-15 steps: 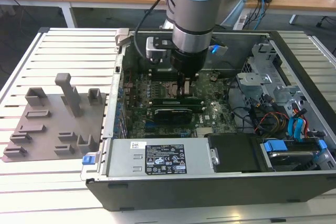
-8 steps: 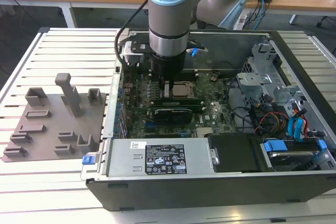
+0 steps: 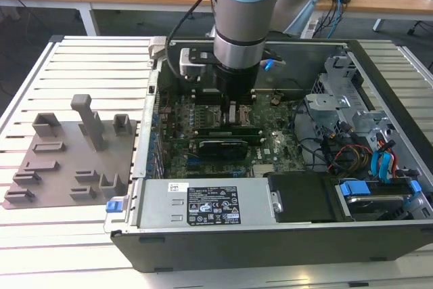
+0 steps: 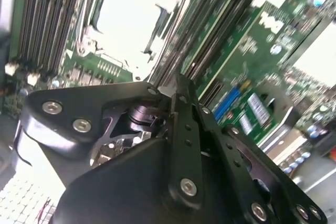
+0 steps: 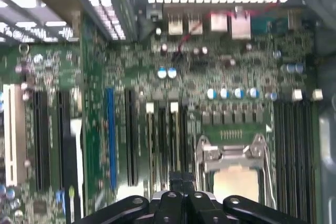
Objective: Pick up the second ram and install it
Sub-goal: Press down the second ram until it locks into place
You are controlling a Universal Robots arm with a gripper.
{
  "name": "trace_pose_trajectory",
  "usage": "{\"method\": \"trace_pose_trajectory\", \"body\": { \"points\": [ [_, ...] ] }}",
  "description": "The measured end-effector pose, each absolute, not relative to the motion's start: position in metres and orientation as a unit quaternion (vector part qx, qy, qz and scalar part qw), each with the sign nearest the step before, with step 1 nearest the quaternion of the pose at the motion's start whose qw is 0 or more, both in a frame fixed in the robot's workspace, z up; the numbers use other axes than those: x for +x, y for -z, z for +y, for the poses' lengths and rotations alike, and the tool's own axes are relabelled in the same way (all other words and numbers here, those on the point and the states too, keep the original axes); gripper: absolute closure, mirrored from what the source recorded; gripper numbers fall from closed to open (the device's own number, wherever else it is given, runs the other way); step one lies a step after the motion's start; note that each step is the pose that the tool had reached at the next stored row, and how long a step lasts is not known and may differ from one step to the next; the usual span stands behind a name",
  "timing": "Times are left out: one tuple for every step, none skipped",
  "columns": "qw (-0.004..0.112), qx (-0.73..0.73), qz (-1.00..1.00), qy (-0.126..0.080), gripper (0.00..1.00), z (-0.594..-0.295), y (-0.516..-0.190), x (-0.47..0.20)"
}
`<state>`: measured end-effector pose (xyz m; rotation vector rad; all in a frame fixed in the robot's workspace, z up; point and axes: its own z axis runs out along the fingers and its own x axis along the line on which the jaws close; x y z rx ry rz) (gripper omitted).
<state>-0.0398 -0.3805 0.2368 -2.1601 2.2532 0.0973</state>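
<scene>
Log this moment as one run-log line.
arm: inside open PC case | hand: low over memory slots beside CPU socket | fixture plate: outside case

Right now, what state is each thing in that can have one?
Computer case: lying on its side, open, side panel off.
Pincer: down inside the case, over the memory slots beside the CPU socket.
Ram stick: lying along the slots below the arm; whether it is seated cannot be told.
CPU socket: metal frame lying flat.
Grey fixture plate: flat on the table beside the case.

Silver-grey arm (image 3: 241, 5), pale-blue joint cap, black screwed linkage.
</scene>
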Motion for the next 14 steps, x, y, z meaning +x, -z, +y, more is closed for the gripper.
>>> {"method": "trace_pose_trajectory", "body": {
  "points": [
    [0.008,-0.692,0.722,-0.033,0.89,-0.381,-0.237,-0.035],
    [0.005,-0.691,0.722,-0.035,0.89,-0.381,-0.237,-0.029],
    [0.004,-0.691,0.722,-0.036,0.89,-0.381,-0.239,-0.027],
    [0.005,-0.691,0.722,-0.036,0.89,-0.381,-0.243,-0.027],
    [0.005,-0.691,0.722,-0.036,0.89,-0.381,-0.250,-0.027],
    [0.005,-0.691,0.722,-0.036,0.89,-0.381,-0.261,-0.027],
    [0.005,-0.691,0.722,-0.036,0.89,-0.381,-0.269,-0.027],
    [0.004,-0.691,0.722,-0.036,0.89,-0.381,-0.275,-0.027],
    [0.005,-0.691,0.722,-0.036,0.89,-0.380,-0.280,-0.027],
    [0.005,-0.691,0.722,-0.036,0.89,-0.380,-0.280,-0.027],
    [0.005,-0.691,0.722,-0.036,0.89,-0.381,-0.280,-0.027],
    [0.005,-0.691,0.722,-0.036,0.89,-0.381,-0.280,-0.027],
    [0.005,-0.691,0.722,-0.036,0.89,-0.381,-0.280,-0.027],
    [0.005,-0.691,0.722,-0.036,0.89,-0.381,-0.280,-0.027]
  ]
}}
